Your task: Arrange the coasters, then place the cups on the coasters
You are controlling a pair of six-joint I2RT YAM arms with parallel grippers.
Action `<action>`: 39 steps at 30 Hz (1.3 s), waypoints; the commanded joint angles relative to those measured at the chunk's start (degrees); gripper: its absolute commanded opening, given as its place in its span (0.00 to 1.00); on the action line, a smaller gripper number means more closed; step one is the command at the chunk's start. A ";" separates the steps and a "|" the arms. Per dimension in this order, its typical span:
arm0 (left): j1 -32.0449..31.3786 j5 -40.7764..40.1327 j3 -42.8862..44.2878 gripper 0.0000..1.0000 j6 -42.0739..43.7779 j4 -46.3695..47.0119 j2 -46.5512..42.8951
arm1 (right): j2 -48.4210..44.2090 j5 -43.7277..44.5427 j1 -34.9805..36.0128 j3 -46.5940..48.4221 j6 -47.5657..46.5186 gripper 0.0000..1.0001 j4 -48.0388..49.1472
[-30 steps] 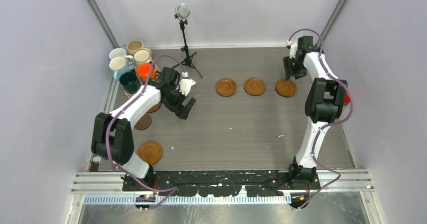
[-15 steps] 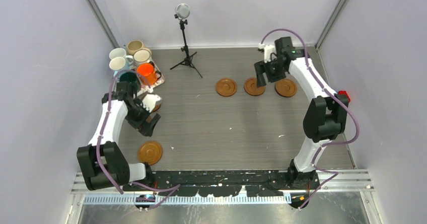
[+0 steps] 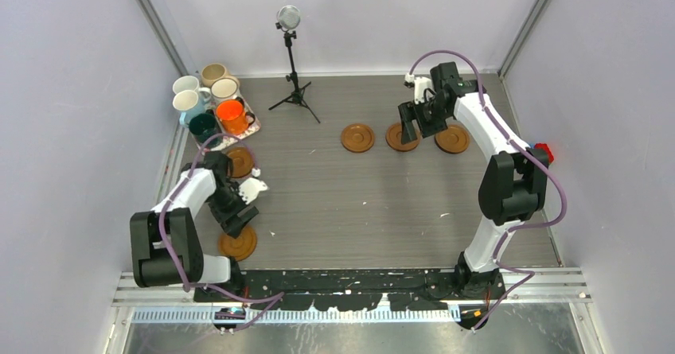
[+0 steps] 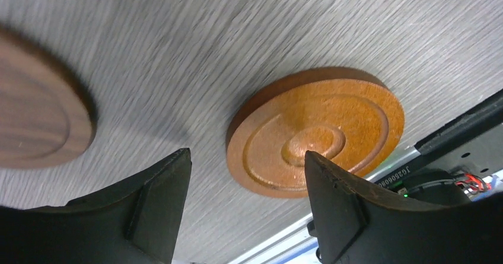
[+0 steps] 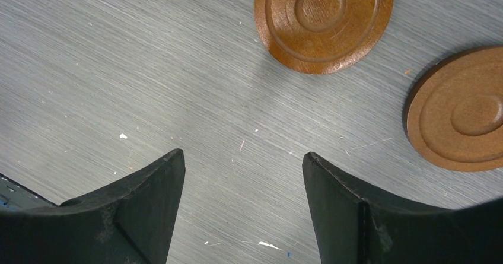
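Two spread, empty tools: left tool (image 4: 246, 160) over near wooden coaster (image 4: 320, 130), right tool (image 5: 240, 157) over table (image 5: 118, 68) by three coasters (image 5: 323, 21).

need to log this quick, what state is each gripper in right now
left gripper: jaws open, holding nothing, coaster just ahead
right gripper: jaws open, holding nothing

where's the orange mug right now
In the top view, the orange mug stands in the far left corner, just right of the dark green mug.
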 commanded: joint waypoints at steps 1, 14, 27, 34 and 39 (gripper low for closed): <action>-4.77 -2.26 -2.90 0.71 -0.23 6.28 1.12 | -1.67 0.78 -0.55 -0.56 -0.83 0.77 0.13; -34.42 -7.02 2.85 0.51 -18.27 14.66 9.92 | -4.08 -1.11 -8.32 -3.75 -3.07 0.77 0.26; -55.36 2.32 41.71 0.50 -33.26 12.34 37.91 | -8.64 -2.32 -18.64 -7.77 -7.48 0.77 -3.54; -57.40 6.17 56.89 0.57 -37.49 8.23 43.92 | -10.63 -3.26 -18.62 -11.80 -7.72 0.76 -3.30; -53.19 9.23 54.27 0.71 -39.08 7.49 36.55 | -11.64 -4.88 -15.60 -14.39 -4.90 0.74 -1.94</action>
